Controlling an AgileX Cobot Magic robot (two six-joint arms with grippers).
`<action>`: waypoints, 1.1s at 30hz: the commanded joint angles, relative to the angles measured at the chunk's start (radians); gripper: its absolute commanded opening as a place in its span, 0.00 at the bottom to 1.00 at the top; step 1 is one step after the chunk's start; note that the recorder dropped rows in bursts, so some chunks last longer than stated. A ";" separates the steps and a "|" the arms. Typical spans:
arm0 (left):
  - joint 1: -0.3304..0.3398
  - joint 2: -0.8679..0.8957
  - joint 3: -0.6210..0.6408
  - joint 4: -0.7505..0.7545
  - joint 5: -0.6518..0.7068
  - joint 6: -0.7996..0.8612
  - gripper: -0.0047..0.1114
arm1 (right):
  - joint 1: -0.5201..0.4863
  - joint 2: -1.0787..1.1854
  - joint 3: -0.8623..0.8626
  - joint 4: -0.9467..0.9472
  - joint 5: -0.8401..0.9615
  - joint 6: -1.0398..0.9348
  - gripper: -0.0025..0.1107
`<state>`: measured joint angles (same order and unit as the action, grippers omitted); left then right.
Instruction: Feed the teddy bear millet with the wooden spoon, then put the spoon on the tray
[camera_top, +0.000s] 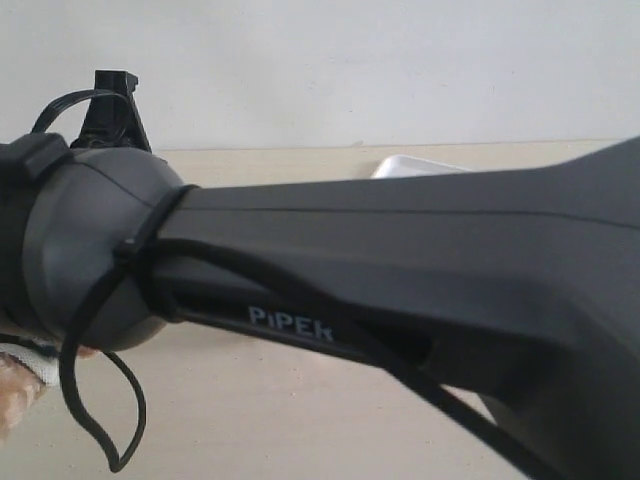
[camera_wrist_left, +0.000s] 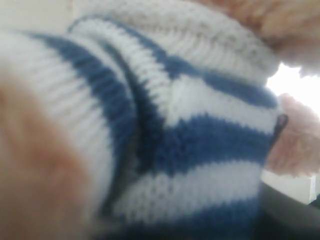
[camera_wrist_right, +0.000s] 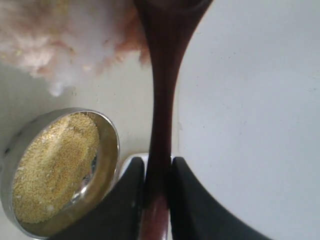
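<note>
Slim, glossy, dark reddish-brown wooden spoon (camera_wrist_right: 162, 90): I see it gripped low on its long thin handle. Its oval end sits right beside the bear's fur and is cut off by the frame edge. I cannot tell whether it touches the fur or carries any grains.

Right pincer (camera_wrist_right: 157, 165): both dark fingers are pressed onto the spoon's handle from either side, pinching it.

Fluffy light-brown teddy bear (camera_wrist_right: 65, 35): it wears a navy-and-white striped knitted shirt. From the exterior camera I get only a scrap of fur and shirt at the near left edge (camera_top: 12, 395). The left wrist camera is filled by the shirt, close up and blurred (camera_wrist_left: 200, 150).

Fine yellow millet (camera_wrist_right: 55, 165): it lies as a flat golden layer in a round silvery metal bowl (camera_wrist_right: 114, 145). The bowl stands on the counter near the bear, just beside the tray's rounded corner. The spoon's handle passes close by the bowl's rim without touching it.

Flat white tray (camera_wrist_right: 250, 115): it lies below and beside the spoon's handle. In the exterior view one rounded corner (camera_top: 415, 165) shows on the far side, right of middle.

Left pincer: its fingers show in none of my views, so I cannot tell whether they are spread or pressed together.

Dark grey robot arm (camera_top: 400, 260): lettered PiPER, it crosses nearly the whole exterior view, with a black cable (camera_top: 100, 400) looping beneath it.

Pale beige counter (camera_top: 280, 420): it runs back to a white wall (camera_top: 350, 70).
</note>
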<state>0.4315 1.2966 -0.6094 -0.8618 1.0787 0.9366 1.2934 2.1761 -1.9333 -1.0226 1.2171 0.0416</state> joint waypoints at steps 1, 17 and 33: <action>0.002 -0.016 -0.003 -0.019 0.008 -0.001 0.10 | 0.013 -0.024 0.003 -0.040 0.004 0.011 0.05; 0.002 -0.016 -0.003 -0.019 0.008 -0.001 0.10 | 0.044 -0.047 0.003 -0.109 0.004 0.046 0.05; 0.002 -0.016 -0.003 -0.019 0.008 -0.001 0.10 | -0.217 -0.339 0.283 0.287 0.004 0.051 0.05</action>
<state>0.4315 1.2966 -0.6094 -0.8618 1.0807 0.9366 1.1178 1.8724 -1.7667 -0.7438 1.2138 0.0979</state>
